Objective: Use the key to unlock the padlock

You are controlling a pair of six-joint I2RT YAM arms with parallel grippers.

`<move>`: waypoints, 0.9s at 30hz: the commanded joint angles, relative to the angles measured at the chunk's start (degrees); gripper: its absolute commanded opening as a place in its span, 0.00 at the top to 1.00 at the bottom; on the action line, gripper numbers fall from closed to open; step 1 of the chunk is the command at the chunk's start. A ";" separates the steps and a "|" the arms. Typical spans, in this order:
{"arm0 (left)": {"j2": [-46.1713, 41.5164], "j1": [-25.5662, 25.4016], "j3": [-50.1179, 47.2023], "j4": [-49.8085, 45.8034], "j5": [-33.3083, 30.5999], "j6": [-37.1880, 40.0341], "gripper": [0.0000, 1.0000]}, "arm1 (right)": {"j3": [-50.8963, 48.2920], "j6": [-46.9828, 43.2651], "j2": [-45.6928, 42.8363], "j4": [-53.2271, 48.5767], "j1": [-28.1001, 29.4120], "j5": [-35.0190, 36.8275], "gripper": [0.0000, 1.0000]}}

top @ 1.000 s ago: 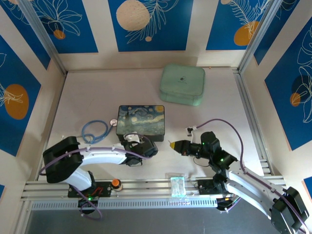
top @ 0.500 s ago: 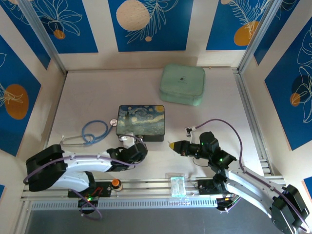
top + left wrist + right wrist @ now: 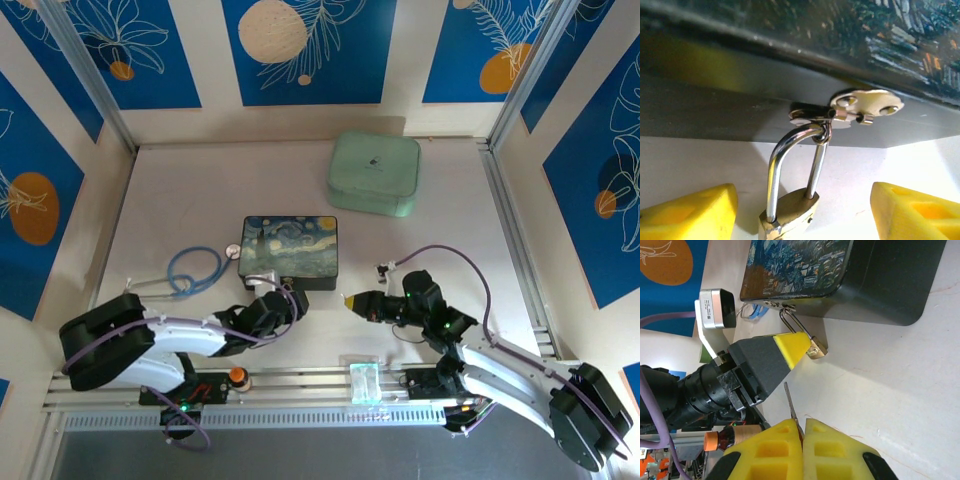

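Nothing unlocked: padlock point(image 3: 790, 216) shut on tin hasp point(image 3: 867, 106), left gripper point(image 3: 286, 298) spread around it; right gripper point(image 3: 803, 432), 3 o'clock, pinches key point(image 3: 790, 404)

A tin box point(image 3: 290, 251) has black sides and a lid painted in swirling dark blues with yellow flecks, like a starry night sky. At its front edge, the padlock point(image 3: 790, 215) is brass-coloured with a shiny silver shackle. The key point(image 3: 791, 405) is dull grey metal. The left gripper point(image 3: 804, 202) and right gripper point(image 3: 801, 427) have bright yellow fingertips. Behind the tin lies a mint-green case point(image 3: 374, 174); left of the tin, a blue-tubed stethoscope point(image 3: 193, 268). The table point(image 3: 180, 190) is off-white.
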 commanded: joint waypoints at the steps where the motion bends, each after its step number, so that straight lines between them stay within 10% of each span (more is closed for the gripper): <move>1: 1.41 1.06 1.29 -1.00 1.91 1.28 0.32 | 1.45 0.19 0.97 2.40 0.86 0.82 0.99; 7: 6.43 2.01 8.26 -16.81 2.43 -0.64 0.44 | 2.74 -0.07 4.26 3.73 2.42 1.36 0.99; 27: 2.43 2.50 9.34 -21.71 5.25 2.31 0.83 | 5.34 0.66 13.32 8.94 6.36 2.43 1.00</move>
